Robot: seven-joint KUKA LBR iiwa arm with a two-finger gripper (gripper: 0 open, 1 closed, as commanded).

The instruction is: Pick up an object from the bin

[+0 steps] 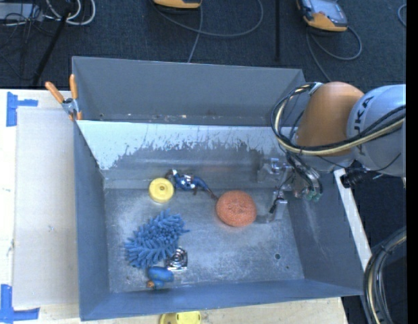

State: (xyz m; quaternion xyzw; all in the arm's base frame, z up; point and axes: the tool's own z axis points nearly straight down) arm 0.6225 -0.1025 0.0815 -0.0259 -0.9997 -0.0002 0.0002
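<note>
A: Where is the hand (pixel 279 204)?
B: Low at the right side of the bin (pixel 195 96), just right of a round orange scouring pad (pixel 236 208) lying mid-floor. I cannot tell whether it is open or closed.
A: Which way does the pad point?
B: No way; it lies flat, with no long axis.
A: Any writing?
B: "KU" on the arm (pixel 381 123).

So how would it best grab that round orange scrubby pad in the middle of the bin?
Probably from straight above, pinching across its middle. The round orange scrubbing pad lies flat on the bin floor, its near and far edges clear, and the gripper hangs just beside it.
</note>
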